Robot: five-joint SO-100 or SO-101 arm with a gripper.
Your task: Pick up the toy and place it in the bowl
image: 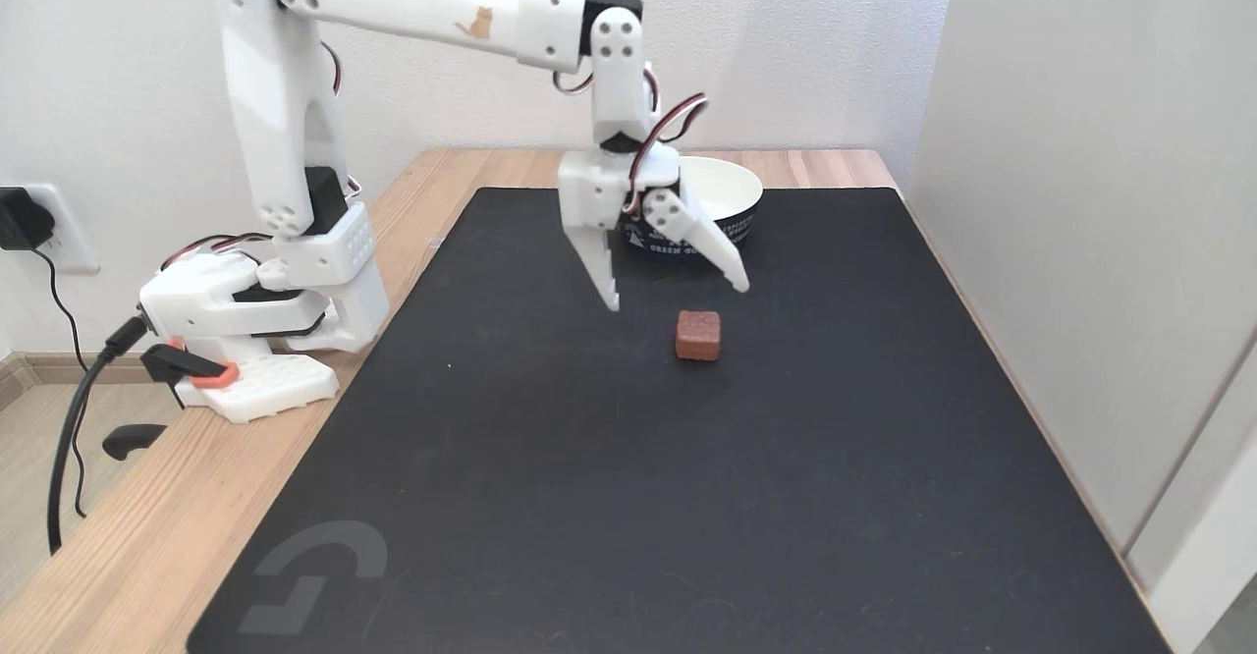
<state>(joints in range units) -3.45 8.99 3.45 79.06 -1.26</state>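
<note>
The toy [698, 335] is a small reddish-brown cube lying on the black mat, near its middle. My gripper [678, 297] hangs just above and behind the cube, pointing down, open with its two white fingers spread wide and nothing between them. The cube sits slightly in front of the gap between the fingertips. The bowl [738, 198], white inside and dark navy outside with white print, stands at the far side of the mat; my gripper covers its left part.
A black mat [687, 497] covers most of the wooden table [167, 526]. The arm's white base [265, 310] is clamped at the table's left edge with cables trailing off. A white panel [1090, 192] rises along the right edge.
</note>
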